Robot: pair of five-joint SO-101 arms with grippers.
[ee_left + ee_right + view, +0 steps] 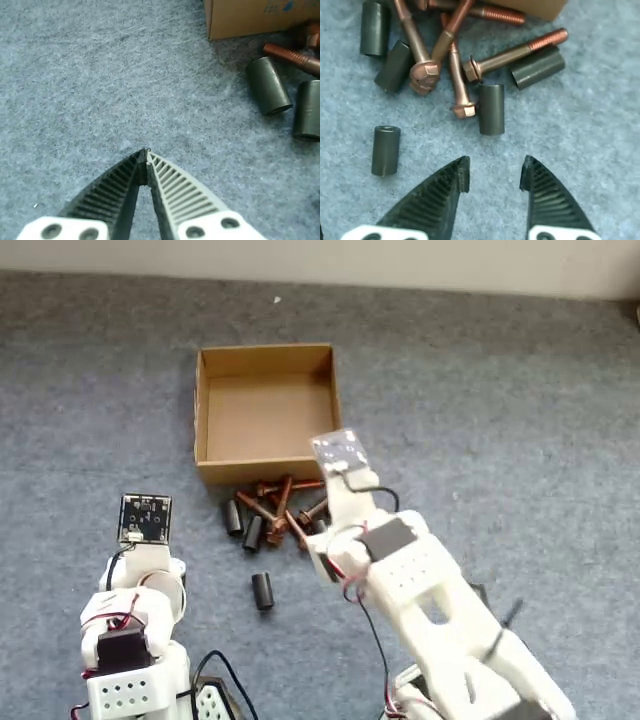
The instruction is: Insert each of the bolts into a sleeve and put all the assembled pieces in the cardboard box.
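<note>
Several copper bolts (516,49) lie in a loose pile (281,502) just in front of the open cardboard box (204,410), which has nothing in it. Several dark sleeves lie around the pile. My right gripper (495,171) is open above the carpet, and one sleeve (491,109) lies just ahead of its fingertips, beside a bolt head. Another sleeve (385,150) lies alone, apart from the pile (262,591). My left gripper (146,154) is shut with nothing in it, over bare carpet. Two sleeves (268,85) and the box corner (250,17) lie off to one side of it.
Everything rests on grey carpet (500,420). The right arm (400,565) leans in from the lower right and covers part of the pile. The left arm (140,580) stands at the lower left. A pale wall edge runs along the far side.
</note>
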